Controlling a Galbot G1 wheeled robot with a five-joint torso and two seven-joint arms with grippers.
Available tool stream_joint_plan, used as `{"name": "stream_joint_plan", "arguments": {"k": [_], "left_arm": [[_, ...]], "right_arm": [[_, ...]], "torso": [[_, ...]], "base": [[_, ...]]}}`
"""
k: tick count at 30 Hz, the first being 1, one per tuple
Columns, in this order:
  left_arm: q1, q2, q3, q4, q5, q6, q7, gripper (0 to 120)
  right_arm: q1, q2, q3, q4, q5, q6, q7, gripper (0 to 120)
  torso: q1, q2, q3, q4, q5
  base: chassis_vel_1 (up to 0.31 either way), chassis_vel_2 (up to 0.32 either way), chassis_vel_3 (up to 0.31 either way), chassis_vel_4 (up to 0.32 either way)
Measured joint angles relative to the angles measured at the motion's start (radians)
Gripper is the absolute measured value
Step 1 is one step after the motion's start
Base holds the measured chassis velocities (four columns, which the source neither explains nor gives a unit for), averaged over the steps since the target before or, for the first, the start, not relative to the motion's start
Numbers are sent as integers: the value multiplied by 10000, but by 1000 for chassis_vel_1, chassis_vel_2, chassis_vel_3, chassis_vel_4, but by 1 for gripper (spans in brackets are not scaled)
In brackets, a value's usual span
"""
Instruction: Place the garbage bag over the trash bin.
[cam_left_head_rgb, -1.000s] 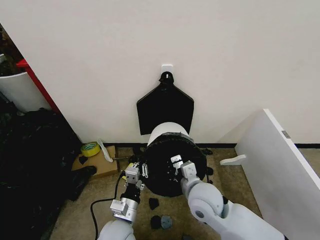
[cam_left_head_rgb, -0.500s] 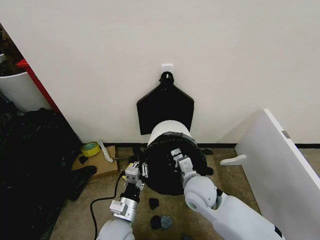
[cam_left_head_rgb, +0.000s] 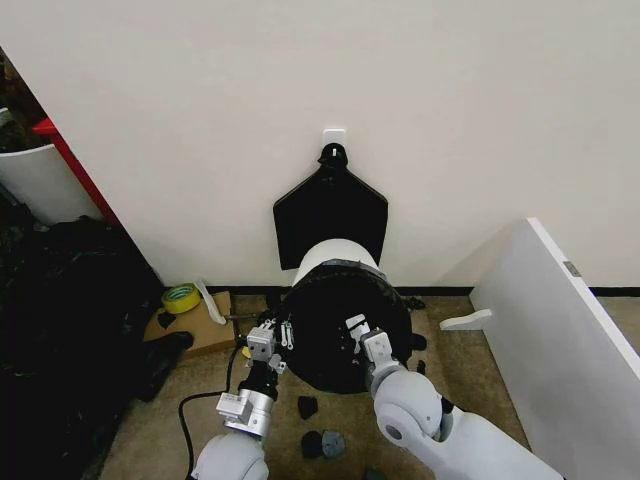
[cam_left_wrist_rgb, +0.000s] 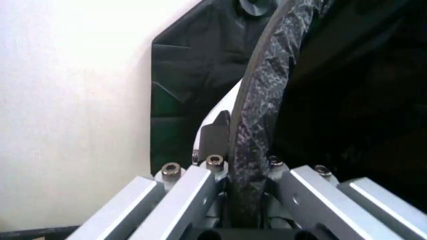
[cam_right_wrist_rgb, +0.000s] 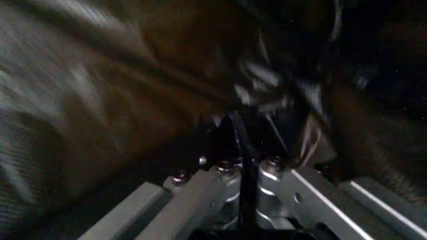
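Jaws of the left gripper (cam_left_wrist_rgb: 248, 210) are clamped on the garbage bag (cam_left_head_rgb: 335, 325) hem at the left rim of the trash bin (cam_left_head_rgb: 335, 255); the right gripper (cam_right_wrist_rgb: 247, 192) is clamped on bag film inside the bin opening. No legible writing is seen.

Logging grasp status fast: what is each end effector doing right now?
Left end effector: shut on the garbage bag at the bin's rim.
Right end effector: shut on the garbage bag, inside the opening.

trash bin (cam_left_head_rgb: 333, 262) against wall, fan-shaped bag bundle (cam_left_head_rgb: 330, 215) behind it, tape roll (cam_left_head_rgb: 181, 297) left
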Motion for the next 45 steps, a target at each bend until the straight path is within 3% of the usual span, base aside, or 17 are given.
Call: {"name": "stream_joint_plan", "arguments": {"k": [6,12,23,36,45], "left_arm": [[-6,-14,-6,32,-1,-1,-3,0],[-14,-71,57,104,-5,16,-4,0],[66,-58,63,43,18,46,-5,0],[38,-27,90,113,20,46,-2,0],[130,-10,110,69,48,46,1,0]], "right_arm": [[-36,-108,67,97,-729,699,-808,0],[219,165,43,-677,-1869,1257,-1217,0],[1020,537,23,-1750,-1625,531,-467,0],[95,541,-208,-1572,-3873,1853,-1058,0],[625,734,-256,-2231,-3754,1418,-645,0]], "torso": [[0,0,0,-1,0],[0,0,0,-1,1],[0,0,0,0,0],[0,0,0,-2,0],[0,0,0,1,0]], "base": [[0,0,0,0],[0,0,0,0],[0,0,0,0],[0,0,0,0],[0,0,0,0]]}}
